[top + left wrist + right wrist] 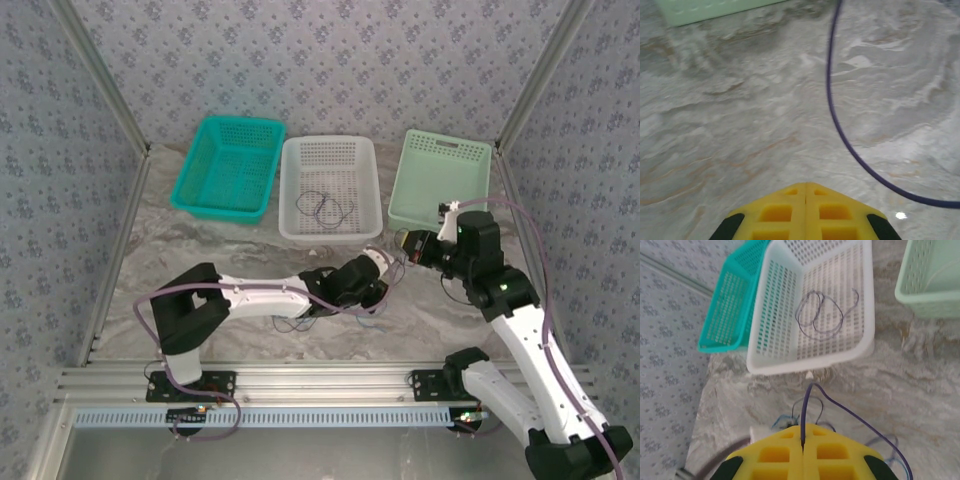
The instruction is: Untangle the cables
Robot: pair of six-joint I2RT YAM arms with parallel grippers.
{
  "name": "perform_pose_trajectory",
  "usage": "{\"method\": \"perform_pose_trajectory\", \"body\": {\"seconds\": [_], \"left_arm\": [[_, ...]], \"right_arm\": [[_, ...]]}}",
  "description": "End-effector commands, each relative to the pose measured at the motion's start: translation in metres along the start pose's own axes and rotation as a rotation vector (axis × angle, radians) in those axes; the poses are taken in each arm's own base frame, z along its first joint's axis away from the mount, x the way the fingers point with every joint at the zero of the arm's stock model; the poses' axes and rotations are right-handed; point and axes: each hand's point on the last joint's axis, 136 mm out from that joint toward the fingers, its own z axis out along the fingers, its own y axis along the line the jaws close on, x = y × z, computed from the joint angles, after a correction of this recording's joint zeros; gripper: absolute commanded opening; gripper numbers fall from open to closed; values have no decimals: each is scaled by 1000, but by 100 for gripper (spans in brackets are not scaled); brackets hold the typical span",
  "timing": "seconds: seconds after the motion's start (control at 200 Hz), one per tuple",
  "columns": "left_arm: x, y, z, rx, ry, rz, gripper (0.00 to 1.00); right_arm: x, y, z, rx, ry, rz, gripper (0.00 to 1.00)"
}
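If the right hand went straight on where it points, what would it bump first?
Probably the near wall of the white basket, straight ahead of the right hand, which is shut on a thin purple cable. It might pass over the rim; height is hard to judge.

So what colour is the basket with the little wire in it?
The basket is white. You see it best in the right wrist view.
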Motion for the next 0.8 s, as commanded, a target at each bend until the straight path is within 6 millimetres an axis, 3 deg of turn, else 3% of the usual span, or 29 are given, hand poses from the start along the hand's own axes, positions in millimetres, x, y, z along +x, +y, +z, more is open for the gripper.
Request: {"method": "perform_pose_trajectory", "body": {"seconds": [0.0, 0.065, 0.12, 0.27, 0.565, 0.71, 0.795], "left_arm": [[3, 44, -5, -114, -12, -92, 0], [4, 61, -9, -137, -24, -138, 0], [2, 65, -14, -124, -43, -153, 0], [-9, 30, -28, 25, -94, -106, 0], [-18, -37, -60, 187, -191, 22, 42], [-29, -52, -74, 232, -256, 33, 54], [-35, -59, -79, 245, -279, 49, 55]], "right_arm": [[16, 4, -14, -35, 97, 12, 0], [14, 1, -18, -44, 94, 36, 0], [11, -3, -20, -41, 72, 54, 0], [4, -14, -19, -5, 3, 77, 0], [-5, -20, -13, 22, -40, 107, 0], [-11, -15, -11, 0, -69, 107, 0], [-13, -12, -10, -12, -77, 105, 0]]}}
